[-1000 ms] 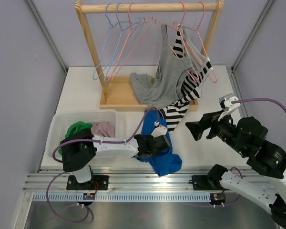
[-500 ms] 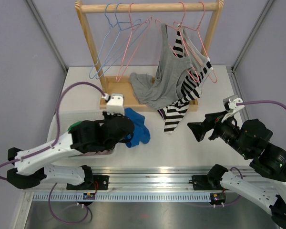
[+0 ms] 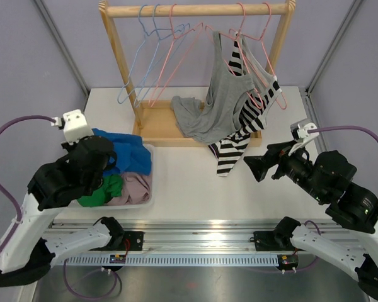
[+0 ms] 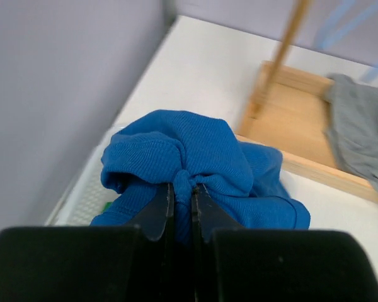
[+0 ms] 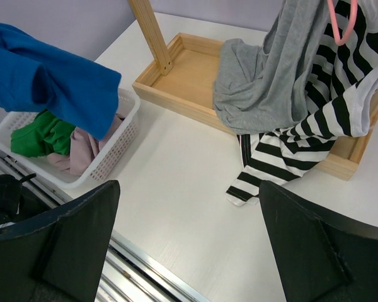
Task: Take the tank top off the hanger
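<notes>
A grey tank top and a black-and-white striped top hang from pink hangers at the right end of the wooden rack; their lower ends drape over the rack base and table. Both show in the right wrist view, grey and striped. My left gripper is shut on a bunched blue garment, held over the white basket at the left. My right gripper is open and empty, high over the table, right of the striped top's hem.
The basket holds a green garment and a pink one. Several empty blue and pink hangers hang at the rack's left. The rack's wooden base tray sits behind the basket.
My left arm has carried the blue garment from the table's front centre leftward and up to above the basket. The right gripper has barely moved.
</notes>
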Robot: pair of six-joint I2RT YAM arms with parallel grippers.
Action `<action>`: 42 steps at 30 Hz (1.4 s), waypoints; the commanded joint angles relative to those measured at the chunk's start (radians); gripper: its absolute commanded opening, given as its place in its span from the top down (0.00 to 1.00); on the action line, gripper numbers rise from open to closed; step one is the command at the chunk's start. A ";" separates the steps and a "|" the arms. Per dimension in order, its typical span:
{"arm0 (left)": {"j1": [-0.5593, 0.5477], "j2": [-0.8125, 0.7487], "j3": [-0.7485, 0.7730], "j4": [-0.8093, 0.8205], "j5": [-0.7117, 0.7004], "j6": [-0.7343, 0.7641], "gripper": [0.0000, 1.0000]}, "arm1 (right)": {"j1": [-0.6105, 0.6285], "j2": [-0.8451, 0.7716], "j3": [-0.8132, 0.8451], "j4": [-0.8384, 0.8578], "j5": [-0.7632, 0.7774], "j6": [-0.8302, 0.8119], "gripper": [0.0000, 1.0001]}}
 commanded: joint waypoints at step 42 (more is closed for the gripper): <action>0.619 -0.302 -0.213 0.298 1.253 0.330 0.01 | -0.379 1.093 1.185 -0.130 0.023 -0.266 0.26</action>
